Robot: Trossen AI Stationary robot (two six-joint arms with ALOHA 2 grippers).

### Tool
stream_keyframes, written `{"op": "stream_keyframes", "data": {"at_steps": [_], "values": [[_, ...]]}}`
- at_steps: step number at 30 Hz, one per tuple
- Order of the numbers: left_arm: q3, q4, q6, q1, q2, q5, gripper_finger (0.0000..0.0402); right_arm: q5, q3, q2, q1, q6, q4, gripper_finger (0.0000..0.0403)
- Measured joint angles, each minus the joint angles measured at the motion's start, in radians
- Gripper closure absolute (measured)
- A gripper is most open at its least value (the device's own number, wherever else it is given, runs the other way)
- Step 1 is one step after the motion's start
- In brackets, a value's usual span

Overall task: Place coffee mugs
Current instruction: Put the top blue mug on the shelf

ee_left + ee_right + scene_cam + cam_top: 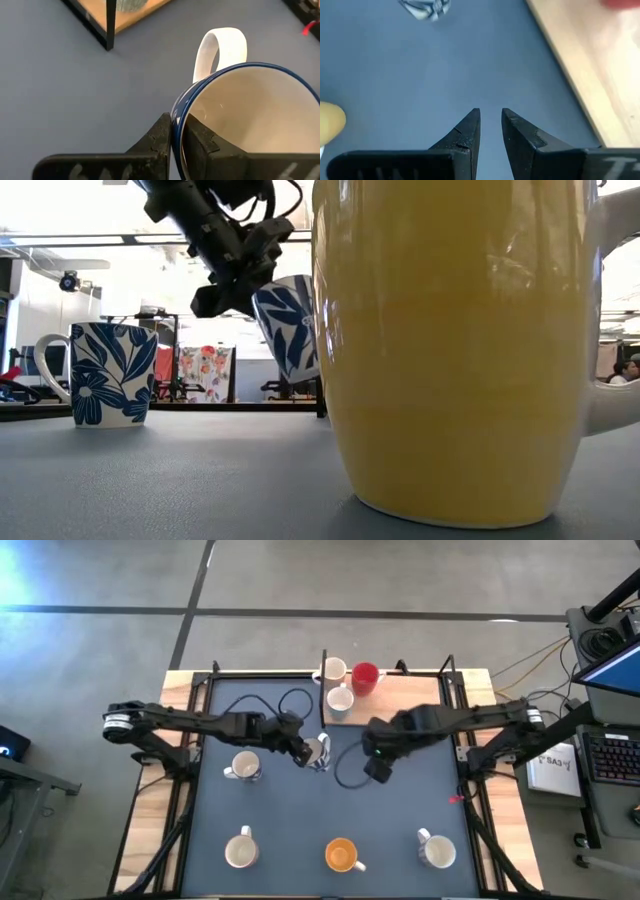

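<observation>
Your blue-and-white leaf-patterned mug [290, 325] hangs tilted above the middle of the blue-grey mat [300, 810], its rim pinched between the fingers of the left gripper [176, 137], one inside the cup and one outside, handle pointing away from the wrist. This looks like the carry step: the mug is lifted and not yet set down. Your next move calls for bringing it to the right gripper and having that take hold of it in the air before letting go, since a rim pinch can let it swing.

The right gripper [490, 125] hovers nearby over the mat holding nothing, its fingers a little apart.

Around them, a matching patterned mug [110, 375] stands to the left, with two white mugs and an orange mug [341, 855] along the near edge. A red mug [365, 677] and two pale ones sit on the wooden board [410, 700] at the far side. Beyond the table lies an open office floor.
</observation>
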Motion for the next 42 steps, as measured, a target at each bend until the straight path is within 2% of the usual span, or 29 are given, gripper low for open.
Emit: {"op": "stream_keyframes", "data": {"at_steps": [5,10,13,18,23,32,37,42], "values": [[0.008,0.026,-0.087,-0.045,0.05,-0.026,0.0388,0.087,-0.027,-0.058,0.08,0.086,0.001,0.0335],[0.096,0.016,-0.082,-0.064,0.149,-0.041,0.0388,0.129,-0.086,-0.097,0.134,0.191,0.005,0.0335],[0.193,-0.056,-0.05,-0.064,0.225,-0.063,0.0388,0.129,-0.132,-0.114,0.15,0.244,0.013,0.0335],[0.376,-0.271,0.044,-0.064,0.345,-0.159,0.0388,0.129,-0.215,-0.146,0.16,0.297,0.05,0.0335],[0.448,-0.256,0.109,-0.065,0.406,-0.123,0.0388,0.129,-0.332,-0.206,0.154,0.297,0.208,0.0335],[0.475,-0.249,0.133,-0.056,0.451,-0.125,0.0368,0.128,-0.565,-0.289,0.089,0.293,0.539,0.0335],[0.508,-0.248,0.149,-0.058,0.455,-0.109,0.0335,0.117,-0.619,-0.298,0.059,0.285,0.648,0.0335],[0.586,-0.302,0.218,-0.057,0.455,-0.051,0.0298,0.097,-0.608,-0.298,0.025,0.24,0.691,0.0335]]}}
